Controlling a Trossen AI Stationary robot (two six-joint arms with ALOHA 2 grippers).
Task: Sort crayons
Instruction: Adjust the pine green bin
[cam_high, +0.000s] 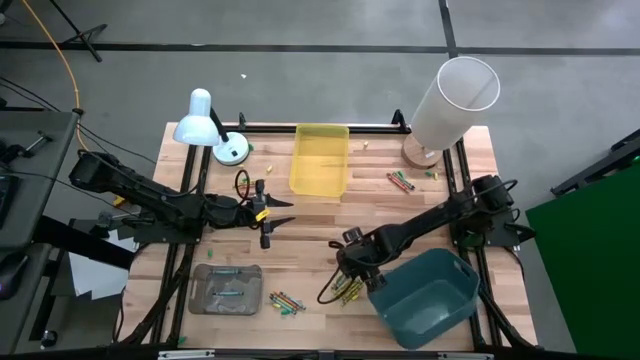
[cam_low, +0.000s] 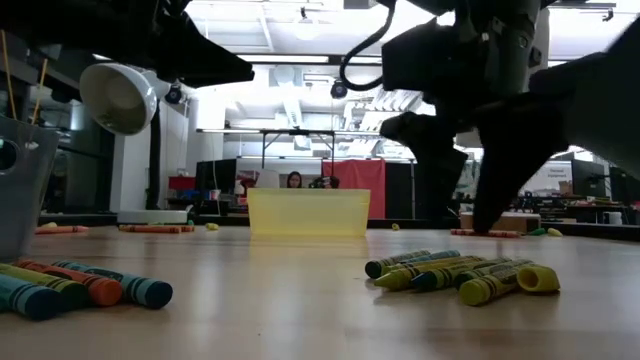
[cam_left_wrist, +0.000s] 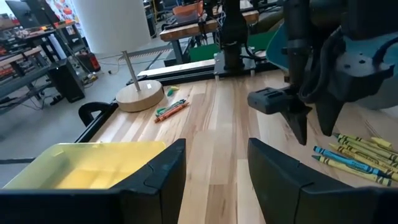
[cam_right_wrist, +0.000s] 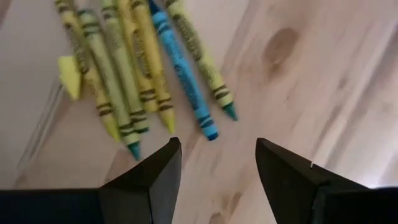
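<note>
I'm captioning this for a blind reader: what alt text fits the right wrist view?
The right end effector hangs open above a wooden table, empty, just short of a fanned cluster of yellow-olive crayons with one blue crayon among them. A small yellow scrap lies beside the cluster.

A pale wooden desk (cam_high: 310, 225) of glued planks stands on a grey concrete floor (cam_high: 300, 60) crossed by dark seams. A white lamp (cam_high: 205, 125) sits at the desk's far left corner, and a green panel (cam_high: 590, 240) leans off to the right. Across the room, ceiling strip lights (cam_low: 300, 25) glow over white walls; a long black-framed table (cam_low: 300, 135) stands before a red screen (cam_low: 355, 185), where a seated person (cam_low: 294, 180) shows. Workbenches (cam_left_wrist: 37, 59) fill the room's edge.
</note>
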